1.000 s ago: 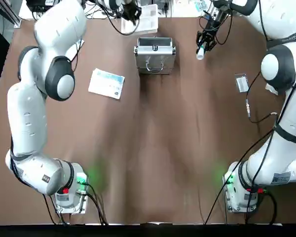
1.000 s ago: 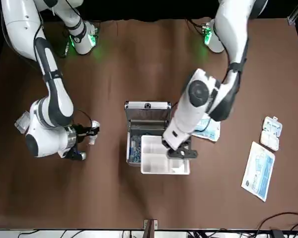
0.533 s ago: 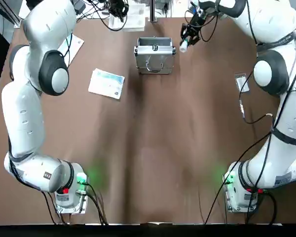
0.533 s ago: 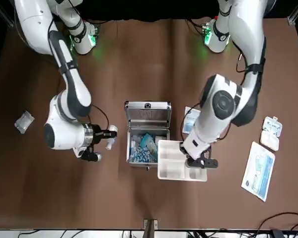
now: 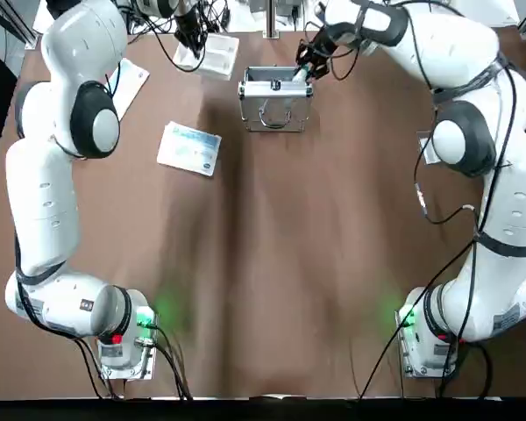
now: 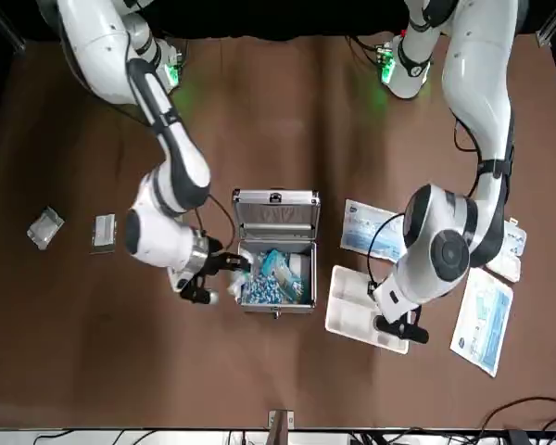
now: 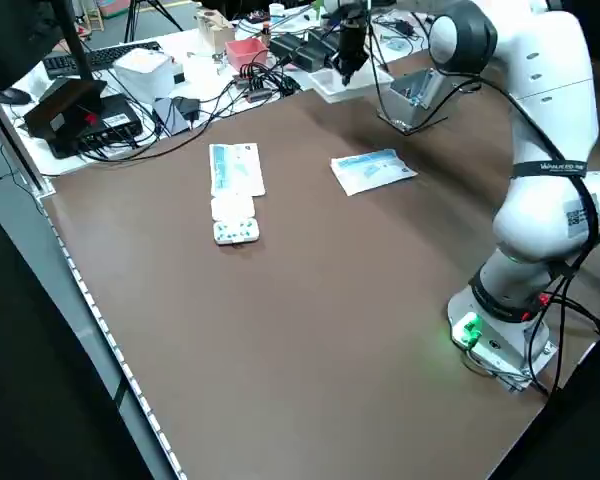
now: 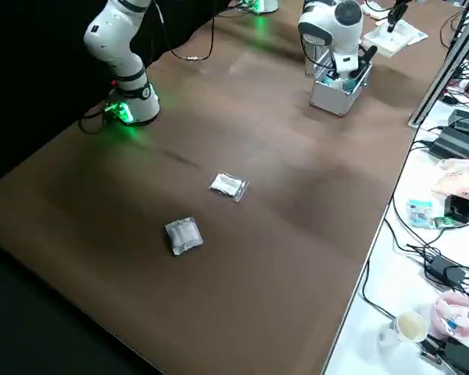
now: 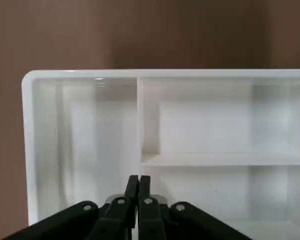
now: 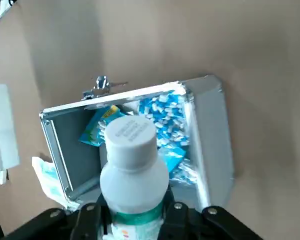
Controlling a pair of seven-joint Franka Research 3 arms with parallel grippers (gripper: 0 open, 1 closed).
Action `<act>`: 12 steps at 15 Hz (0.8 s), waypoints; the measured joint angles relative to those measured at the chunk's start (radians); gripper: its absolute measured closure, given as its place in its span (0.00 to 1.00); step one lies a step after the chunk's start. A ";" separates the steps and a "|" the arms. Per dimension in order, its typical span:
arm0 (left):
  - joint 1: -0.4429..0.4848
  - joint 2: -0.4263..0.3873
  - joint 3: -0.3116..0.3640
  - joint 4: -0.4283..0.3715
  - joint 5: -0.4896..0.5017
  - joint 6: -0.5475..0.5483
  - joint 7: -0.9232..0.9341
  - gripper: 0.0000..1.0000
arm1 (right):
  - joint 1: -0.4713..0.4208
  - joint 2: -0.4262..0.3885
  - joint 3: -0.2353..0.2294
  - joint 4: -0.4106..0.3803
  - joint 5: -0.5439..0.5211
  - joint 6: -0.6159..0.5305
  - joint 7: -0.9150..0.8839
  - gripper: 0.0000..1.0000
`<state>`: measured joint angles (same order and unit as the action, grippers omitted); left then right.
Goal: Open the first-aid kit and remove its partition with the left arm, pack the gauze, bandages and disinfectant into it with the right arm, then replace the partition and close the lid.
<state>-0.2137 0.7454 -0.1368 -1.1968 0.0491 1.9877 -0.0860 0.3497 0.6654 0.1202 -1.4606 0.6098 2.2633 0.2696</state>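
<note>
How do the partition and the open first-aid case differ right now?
The partition is white plastic, shallow, split into compartments; the first-aid case is silver metal and deeper.
The partition is empty and held by the left gripper; the case holds blue-and-white packets, with the right gripper holding the disinfectant at its edge.
Both are rectangular.

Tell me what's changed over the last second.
The left claw, shut on the partition, carried it off the case toward the robot's left, beside the case and still above the table now. The right claw, shut on the disinfectant, swung in from the robot's right to the open case's edge. The case, lid up, and the loose packets stayed put.
</note>
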 joint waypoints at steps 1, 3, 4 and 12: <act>0.008 0.013 0.000 0.000 0.000 0.003 0.017 0.96 | 0.019 0.009 0.000 0.000 0.000 0.023 0.015 0.60; 0.025 0.048 0.001 0.000 0.017 0.040 0.035 0.96 | 0.059 0.026 -0.001 0.000 0.000 0.050 0.034 0.60; 0.026 0.061 0.001 0.000 0.022 0.065 0.034 0.96 | 0.067 0.030 -0.001 0.000 0.000 0.058 0.035 0.60; 0.027 0.149 0.032 -0.003 0.026 0.226 -0.103 0.96 | 0.077 0.049 -0.009 0.000 0.000 0.090 0.035 0.44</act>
<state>-0.1865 0.8946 -0.1045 -1.2001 0.0747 2.2139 -0.1887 0.4265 0.7142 0.1114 -1.4604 0.6099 2.3536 0.3046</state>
